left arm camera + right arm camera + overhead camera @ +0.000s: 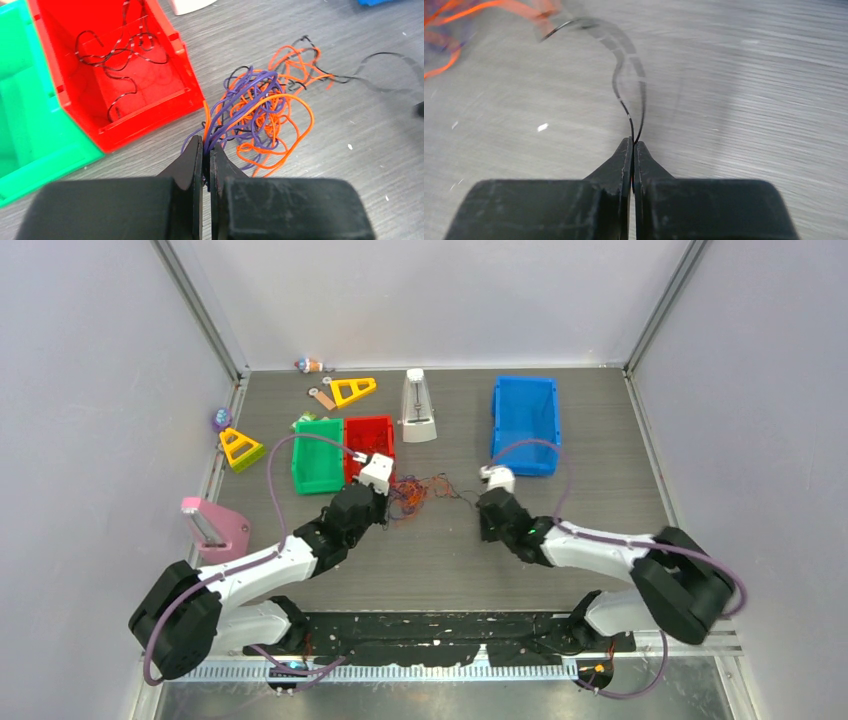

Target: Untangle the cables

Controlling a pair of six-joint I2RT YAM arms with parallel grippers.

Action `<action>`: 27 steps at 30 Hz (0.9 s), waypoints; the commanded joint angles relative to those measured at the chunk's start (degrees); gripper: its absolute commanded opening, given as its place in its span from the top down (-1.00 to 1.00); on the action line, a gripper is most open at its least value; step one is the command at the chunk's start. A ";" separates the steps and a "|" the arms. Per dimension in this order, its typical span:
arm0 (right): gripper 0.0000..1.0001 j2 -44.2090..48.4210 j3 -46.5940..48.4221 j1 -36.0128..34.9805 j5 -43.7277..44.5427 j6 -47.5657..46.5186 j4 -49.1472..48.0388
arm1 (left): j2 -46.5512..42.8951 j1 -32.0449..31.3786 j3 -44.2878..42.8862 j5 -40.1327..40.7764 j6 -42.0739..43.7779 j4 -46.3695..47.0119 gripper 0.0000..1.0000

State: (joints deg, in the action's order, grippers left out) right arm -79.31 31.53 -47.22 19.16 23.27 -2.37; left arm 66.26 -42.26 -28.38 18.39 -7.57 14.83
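The cables (415, 491) are a small clump of orange, purple and black strands on the table between the arms. In the left wrist view the clump (260, 107) lies just beyond my left gripper (206, 145), which is shut on purple and orange strands at its near edge. A thin black cable (380, 59) trails right from the clump. My right gripper (633, 142) is shut on that black cable (621, 95), which loops away toward the blurred orange strands (484, 10) at upper left. In the top view my left gripper (390, 502) and right gripper (482, 502) flank the clump.
A red bin (75, 15) holding black striped cables (120, 50) stands beside a green bin (30, 135), left of the clump. A blue bin (526, 422), a white metronome (417, 406), yellow triangles (352, 390) and a pink metronome stand around.
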 commanded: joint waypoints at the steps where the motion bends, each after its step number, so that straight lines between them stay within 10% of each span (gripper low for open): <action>1: 0.89 11.91 -4.02 12.51 2.49 7.17 5.33 | -2.27 0.08 0.03 12.54 -3.72 3.71 1.00; 15: 0.90 42.67 5.85 45.37 14.40 8.44 24.99 | -3.49 6.54 0.04 29.45 -19.57 -7.52 1.00; 27: 0.90 52.42 8.89 48.62 28.26 15.17 31.51 | -6.85 9.59 -1.76 43.29 -34.28 -23.90 1.00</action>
State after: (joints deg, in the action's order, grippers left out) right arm -29.93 38.09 0.60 36.84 35.20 27.24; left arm 62.83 -34.65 -29.71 50.63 -34.68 -2.26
